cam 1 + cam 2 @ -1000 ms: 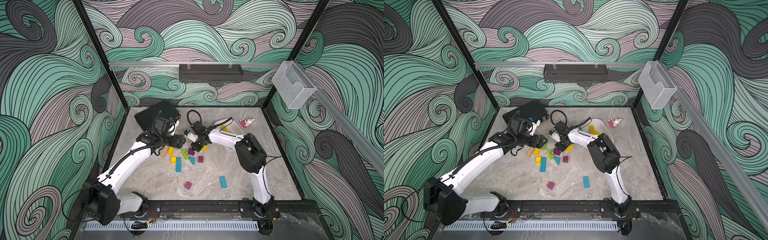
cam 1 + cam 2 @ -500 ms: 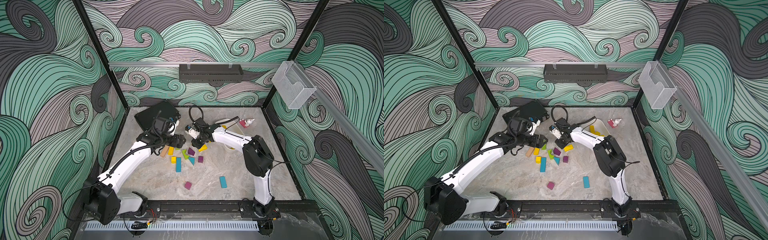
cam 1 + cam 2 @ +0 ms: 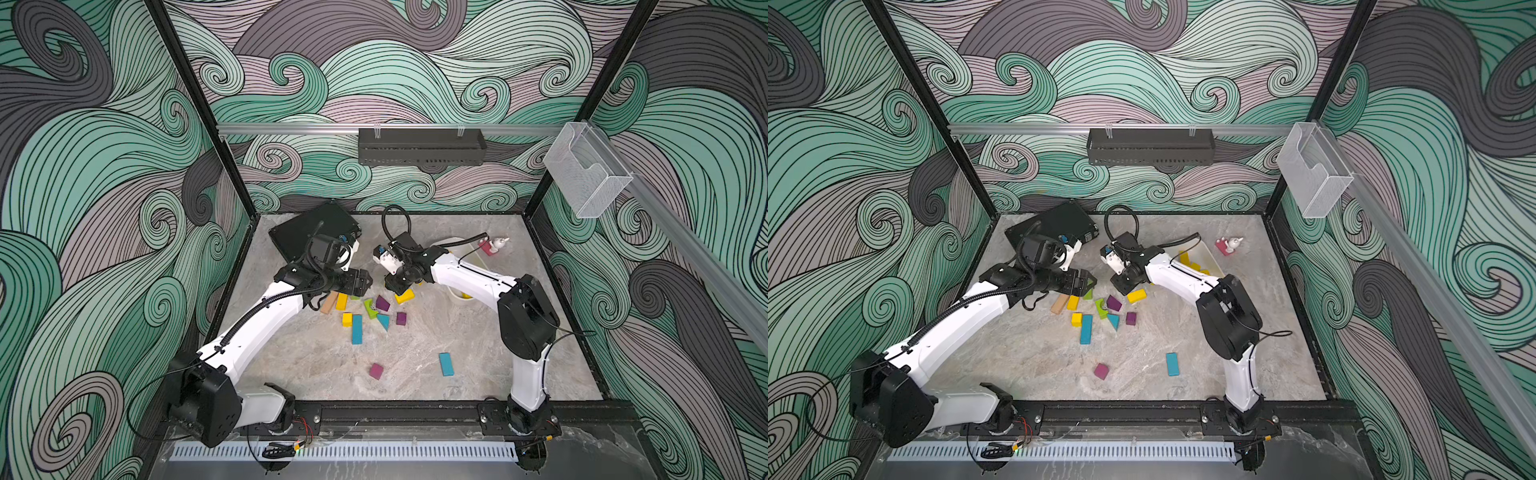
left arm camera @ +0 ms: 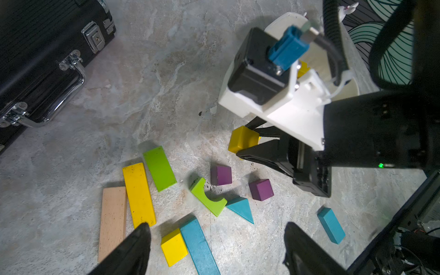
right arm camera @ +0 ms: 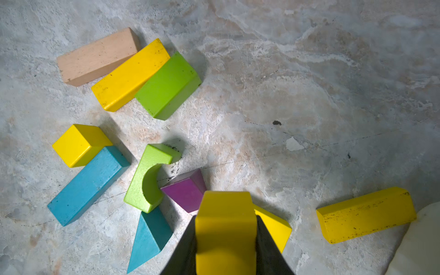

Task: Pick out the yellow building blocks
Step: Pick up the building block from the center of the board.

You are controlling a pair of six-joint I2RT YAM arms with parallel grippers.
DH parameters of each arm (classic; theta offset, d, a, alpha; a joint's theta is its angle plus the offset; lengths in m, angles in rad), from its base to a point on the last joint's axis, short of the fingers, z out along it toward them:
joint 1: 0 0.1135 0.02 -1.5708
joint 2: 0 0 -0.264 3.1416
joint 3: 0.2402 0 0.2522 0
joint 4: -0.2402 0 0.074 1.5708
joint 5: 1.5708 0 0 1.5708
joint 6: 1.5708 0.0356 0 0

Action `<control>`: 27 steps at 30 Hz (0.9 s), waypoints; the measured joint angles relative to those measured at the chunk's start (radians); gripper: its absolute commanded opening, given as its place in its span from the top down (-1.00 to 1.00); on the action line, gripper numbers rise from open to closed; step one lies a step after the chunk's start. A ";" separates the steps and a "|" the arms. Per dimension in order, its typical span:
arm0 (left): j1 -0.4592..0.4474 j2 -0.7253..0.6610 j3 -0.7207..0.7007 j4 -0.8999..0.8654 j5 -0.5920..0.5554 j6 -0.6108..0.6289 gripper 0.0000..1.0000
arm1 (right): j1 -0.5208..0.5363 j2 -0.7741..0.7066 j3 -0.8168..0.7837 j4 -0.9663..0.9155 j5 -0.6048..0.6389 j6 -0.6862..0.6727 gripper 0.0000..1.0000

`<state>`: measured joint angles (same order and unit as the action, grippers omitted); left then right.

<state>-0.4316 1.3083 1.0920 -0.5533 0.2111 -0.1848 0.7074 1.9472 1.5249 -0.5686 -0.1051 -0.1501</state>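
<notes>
Item: yellow block (image 5: 225, 228), clenched in right gripper (image 4: 257, 142) fingers above the mid-desk pile, lift step; next, carry right to the white tray (image 3: 1209, 257); left gripper (image 4: 214, 247) fingers released, empty.

From my top views, the white bowl (image 3: 1209, 258) is largely covered by the right arm, so I can't count the yellow blocks inside. The right gripper (image 5: 225, 234) is cut off by the right wrist picture's lower edge, as is the yellow block (image 5: 225, 221) it grips. The left gripper's fingertips (image 4: 139, 240) run off the left wrist picture's edge.
</notes>
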 measured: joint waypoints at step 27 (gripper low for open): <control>-0.095 0.472 0.417 0.029 0.190 -0.145 -0.65 | -0.303 -0.261 -0.169 -0.006 -0.007 0.176 0.38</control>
<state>-0.5266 1.7805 1.5085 -0.5243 0.4011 -0.3294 0.4042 1.6859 1.3560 -0.5743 -0.1120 0.0261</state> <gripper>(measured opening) 0.825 0.316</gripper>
